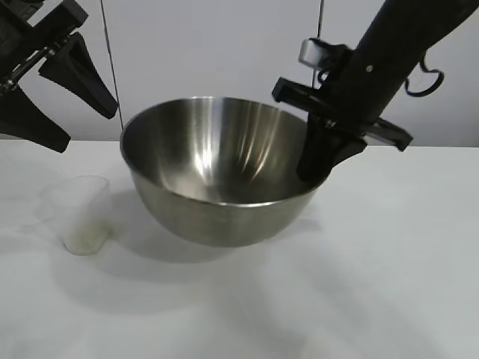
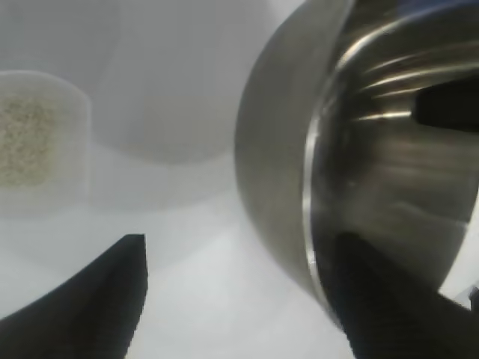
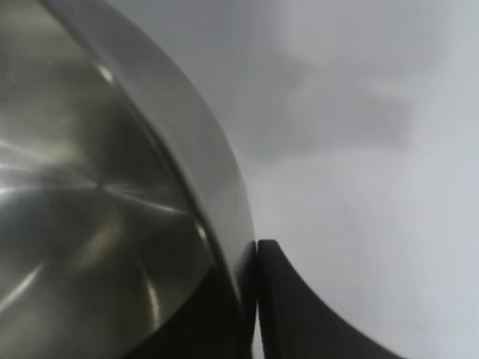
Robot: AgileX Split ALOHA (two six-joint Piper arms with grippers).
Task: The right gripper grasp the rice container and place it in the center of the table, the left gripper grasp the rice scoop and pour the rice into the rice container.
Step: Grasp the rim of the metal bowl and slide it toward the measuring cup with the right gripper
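Observation:
The rice container [image 1: 217, 172], a big shiny steel bowl, is held tilted above the white table [image 1: 337, 299] near its middle. My right gripper [image 1: 314, 170] is shut on the bowl's right rim, one finger inside and one outside; the right wrist view shows the rim [image 3: 224, 194] pinched between the fingertips of that gripper [image 3: 254, 248]. The rice scoop [image 1: 78, 213], a small translucent cup, stands left of the bowl with rice [image 2: 26, 142] in its bottom. My left gripper [image 1: 86, 123] hangs open above the scoop, holding nothing. In its wrist view the left gripper [image 2: 239, 250] spans bare table beside the bowl [image 2: 284, 149].
A plain pale wall runs behind the table, with two thin cables hanging down it. Bare tabletop lies in front of the bowl and to its right.

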